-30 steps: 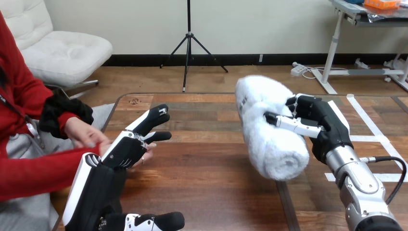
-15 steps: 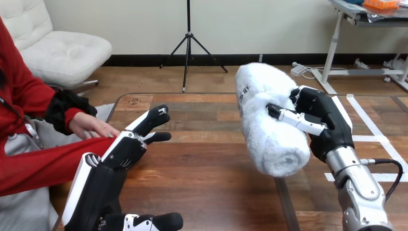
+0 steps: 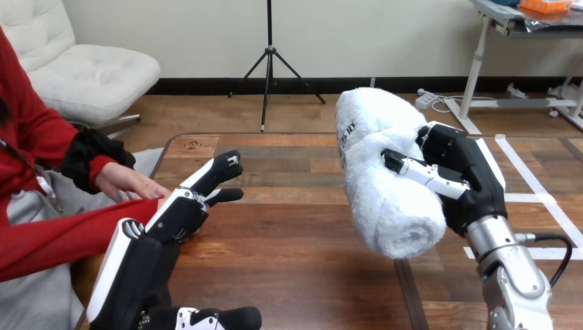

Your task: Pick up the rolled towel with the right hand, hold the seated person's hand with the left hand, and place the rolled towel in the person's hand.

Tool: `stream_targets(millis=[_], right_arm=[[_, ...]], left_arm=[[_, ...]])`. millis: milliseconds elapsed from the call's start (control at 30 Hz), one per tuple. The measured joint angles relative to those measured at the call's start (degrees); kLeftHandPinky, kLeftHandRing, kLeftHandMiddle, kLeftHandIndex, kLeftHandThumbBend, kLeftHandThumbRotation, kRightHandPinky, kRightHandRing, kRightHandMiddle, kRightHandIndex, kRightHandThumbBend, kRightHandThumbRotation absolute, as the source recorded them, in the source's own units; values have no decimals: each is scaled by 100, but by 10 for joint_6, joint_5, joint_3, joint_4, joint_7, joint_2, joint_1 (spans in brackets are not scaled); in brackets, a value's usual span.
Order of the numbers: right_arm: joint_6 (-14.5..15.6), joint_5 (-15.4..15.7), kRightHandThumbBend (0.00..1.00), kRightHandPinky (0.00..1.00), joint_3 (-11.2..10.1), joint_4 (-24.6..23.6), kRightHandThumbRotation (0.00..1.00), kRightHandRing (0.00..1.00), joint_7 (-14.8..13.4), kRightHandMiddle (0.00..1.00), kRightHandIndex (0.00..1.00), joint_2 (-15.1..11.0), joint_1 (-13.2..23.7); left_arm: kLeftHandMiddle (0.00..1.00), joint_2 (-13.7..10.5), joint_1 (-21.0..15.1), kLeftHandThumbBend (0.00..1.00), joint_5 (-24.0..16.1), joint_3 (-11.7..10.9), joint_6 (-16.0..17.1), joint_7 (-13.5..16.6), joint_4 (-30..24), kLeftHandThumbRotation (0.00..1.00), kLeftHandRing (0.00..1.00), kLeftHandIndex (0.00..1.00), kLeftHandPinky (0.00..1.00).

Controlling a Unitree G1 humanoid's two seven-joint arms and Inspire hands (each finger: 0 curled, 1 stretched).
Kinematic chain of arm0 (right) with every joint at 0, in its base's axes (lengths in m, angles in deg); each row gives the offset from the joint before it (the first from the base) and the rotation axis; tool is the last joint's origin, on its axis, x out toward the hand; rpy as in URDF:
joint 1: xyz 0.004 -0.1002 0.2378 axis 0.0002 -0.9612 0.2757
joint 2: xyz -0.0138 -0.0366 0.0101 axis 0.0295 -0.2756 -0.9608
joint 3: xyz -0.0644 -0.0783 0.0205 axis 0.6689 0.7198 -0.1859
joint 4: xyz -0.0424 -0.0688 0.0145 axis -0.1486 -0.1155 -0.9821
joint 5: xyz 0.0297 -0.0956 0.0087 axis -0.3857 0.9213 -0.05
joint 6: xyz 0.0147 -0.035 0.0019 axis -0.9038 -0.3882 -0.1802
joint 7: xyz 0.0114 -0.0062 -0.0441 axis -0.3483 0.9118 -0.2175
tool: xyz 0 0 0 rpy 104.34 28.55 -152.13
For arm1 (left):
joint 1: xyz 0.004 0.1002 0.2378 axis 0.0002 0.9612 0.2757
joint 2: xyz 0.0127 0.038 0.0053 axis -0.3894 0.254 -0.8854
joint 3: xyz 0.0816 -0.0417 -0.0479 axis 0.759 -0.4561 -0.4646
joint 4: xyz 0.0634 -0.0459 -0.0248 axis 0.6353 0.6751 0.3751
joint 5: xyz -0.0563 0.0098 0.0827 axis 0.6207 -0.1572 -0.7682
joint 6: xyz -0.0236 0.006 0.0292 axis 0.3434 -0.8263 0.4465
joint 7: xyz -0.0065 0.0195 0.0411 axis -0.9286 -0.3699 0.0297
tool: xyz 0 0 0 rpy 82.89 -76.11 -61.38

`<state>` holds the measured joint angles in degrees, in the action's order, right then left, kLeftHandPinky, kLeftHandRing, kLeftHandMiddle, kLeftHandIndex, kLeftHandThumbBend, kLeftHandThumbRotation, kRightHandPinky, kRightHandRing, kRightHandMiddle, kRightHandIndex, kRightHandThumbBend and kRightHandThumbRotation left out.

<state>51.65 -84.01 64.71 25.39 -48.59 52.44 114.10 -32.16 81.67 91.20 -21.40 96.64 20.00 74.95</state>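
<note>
My right hand is shut on the rolled white towel and holds it above the table's right half, its far end tilted up and away. My left hand lies at the table's left with straight fingers pointing far-right, thumb out to the side. The person's red-sleeved forearm runs in under that hand, and the hand at its end is hidden beneath my palm. I cannot tell whether the two touch. The person's other hand rests palm down on that forearm, just left of my left hand.
The wooden table has a rounded far-left corner and a seam running forward under the towel. White tape strips mark its right side. The person sits close against the left edge.
My right hand has raised the towel slightly and drawn it a little nearer. The person's upper hand has stayed on their forearm. My left hand has stayed put.
</note>
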Motion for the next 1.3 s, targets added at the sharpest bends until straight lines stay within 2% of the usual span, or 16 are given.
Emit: stream_targets(millis=[133, 500, 800, 933, 1133, 1300], right_arm=[[0, -12, 51, 18, -3, -8, 0, 21, 10, 34, 34, 6, -7], [-3, -26, 51, 18, -6, -20, 0, 21, 22, 33, 34, 12, -16], [-19, -32, 52, 18, -8, -21, 0, 21, 27, 33, 34, 13, -17], [-30, -30, 52, 16, -9, -23, 0, 20, 21, 33, 35, 13, -17], [-36, -36, 53, 15, -15, -31, 0, 19, 22, 32, 35, 21, -19], [-43, -36, 54, 15, -19, -45, 0, 19, 19, 32, 35, 28, -24]], left_arm=[[91, 0, 0, 100, -1, -3, 0, 0, 0, 51, 88, 87, 78], [91, 0, 0, 100, -3, -14, 0, 0, 0, 50, 88, 87, 78], [92, -1, -1, 100, -11, -20, 5, 0, 2, 50, 88, 89, 78], [92, 0, -2, 100, -37, -32, 6, 5, 2, 53, 88, 89, 78], [94, -2, -2, 100, -73, -49, 2, 15, 2, 51, 90, 91, 80], [97, -7, -1, 100, -92, -59, -23, 21, -4, 52, 95, 96, 86]])
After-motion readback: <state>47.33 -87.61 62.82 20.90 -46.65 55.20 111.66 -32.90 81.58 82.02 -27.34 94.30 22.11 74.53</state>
